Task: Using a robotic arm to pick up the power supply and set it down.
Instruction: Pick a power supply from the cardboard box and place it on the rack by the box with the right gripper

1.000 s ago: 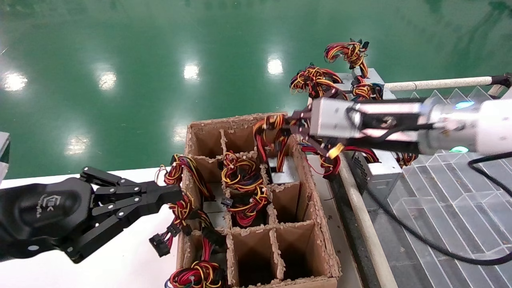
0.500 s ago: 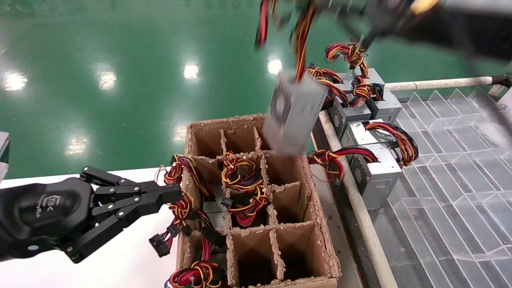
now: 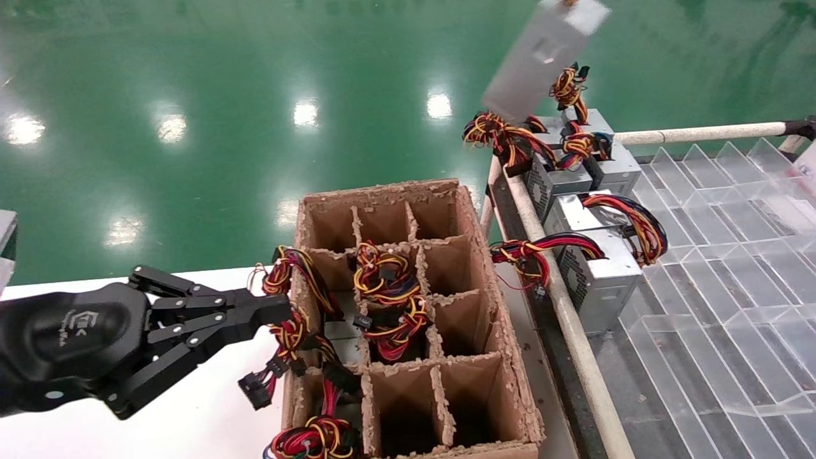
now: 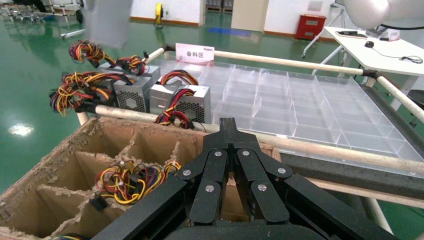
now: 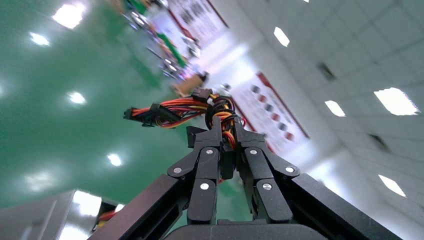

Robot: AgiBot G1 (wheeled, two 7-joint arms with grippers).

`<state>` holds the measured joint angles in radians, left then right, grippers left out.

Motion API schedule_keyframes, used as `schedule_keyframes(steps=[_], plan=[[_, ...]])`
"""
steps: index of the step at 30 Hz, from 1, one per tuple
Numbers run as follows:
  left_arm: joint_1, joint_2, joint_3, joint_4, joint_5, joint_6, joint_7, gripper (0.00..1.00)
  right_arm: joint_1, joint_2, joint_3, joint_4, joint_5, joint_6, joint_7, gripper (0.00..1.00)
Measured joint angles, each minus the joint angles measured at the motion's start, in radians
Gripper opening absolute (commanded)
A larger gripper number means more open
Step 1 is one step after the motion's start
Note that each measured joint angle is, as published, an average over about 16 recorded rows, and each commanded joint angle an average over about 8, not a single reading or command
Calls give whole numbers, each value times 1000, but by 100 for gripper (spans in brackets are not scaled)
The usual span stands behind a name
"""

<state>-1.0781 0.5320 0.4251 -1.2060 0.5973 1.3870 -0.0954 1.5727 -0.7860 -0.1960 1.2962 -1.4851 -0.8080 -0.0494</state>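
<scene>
The power supply (image 3: 539,60), a silver-grey metal box, hangs tilted high above the rack at the top of the head view. It also shows as a grey blur (image 4: 107,20) in the left wrist view. My right gripper (image 5: 226,125) is out of the head view. In its own wrist view it is shut on the power supply's red, yellow and orange wires (image 5: 200,107), with the box's corner (image 5: 70,215) below. My left gripper (image 3: 280,309) is shut on nothing and rests beside the carton's left wall.
A cardboard carton (image 3: 494,331) with divider cells holds wire bundles (image 3: 386,280) and other supplies. More power supplies (image 3: 599,280) (image 3: 574,172) stand on the clear plastic tray (image 3: 733,299) to the right, behind a padded rail (image 3: 574,331).
The right arm rose out of the head view, lifting the power supply from the carton's back-right cells up and to the right. The left gripper has not moved.
</scene>
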Motion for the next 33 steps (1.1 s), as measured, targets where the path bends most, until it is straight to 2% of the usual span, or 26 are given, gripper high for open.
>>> schedule_keyframes(steps=[9, 17, 25, 33], plan=[[0, 0, 0, 0, 0, 0, 0, 0, 31, 26, 22, -110, -65, 77, -64, 0], [0, 0, 0, 0, 0, 0, 0, 0, 57, 39, 23, -253, -104, 105, -141, 0], [0, 0, 0, 0, 0, 0, 0, 0, 81, 56, 27, -383, -97, 84, -218, 0], [0, 0, 0, 0, 0, 0, 0, 0, 75, 102, 35, -431, -76, 30, -247, 0]])
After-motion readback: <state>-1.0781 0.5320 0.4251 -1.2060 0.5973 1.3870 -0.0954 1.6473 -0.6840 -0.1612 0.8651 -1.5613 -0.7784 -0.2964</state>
